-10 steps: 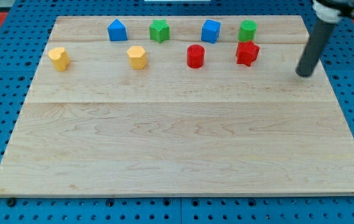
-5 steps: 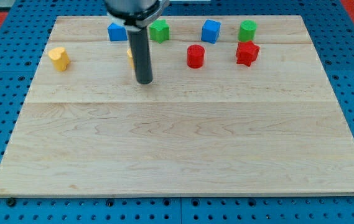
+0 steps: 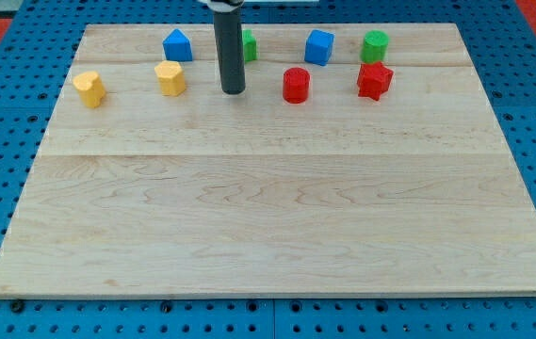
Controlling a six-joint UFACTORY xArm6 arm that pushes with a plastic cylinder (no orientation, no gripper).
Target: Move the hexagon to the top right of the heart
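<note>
A yellow hexagon block sits near the view's top left, up and to the right of a yellow heart block. The two are apart. My tip rests on the board to the right of the hexagon, with a clear gap between them. The rod rises from it and hides most of a green block behind it.
A blue block lies just above the hexagon. A red cylinder, a blue cube, a green cylinder and a red star-like block stand along the top right of the wooden board.
The hexagon has slid left and slightly up, closer to the heart. My tip came in from the far right, passed the hexagon's old place, and now stands to its right.
</note>
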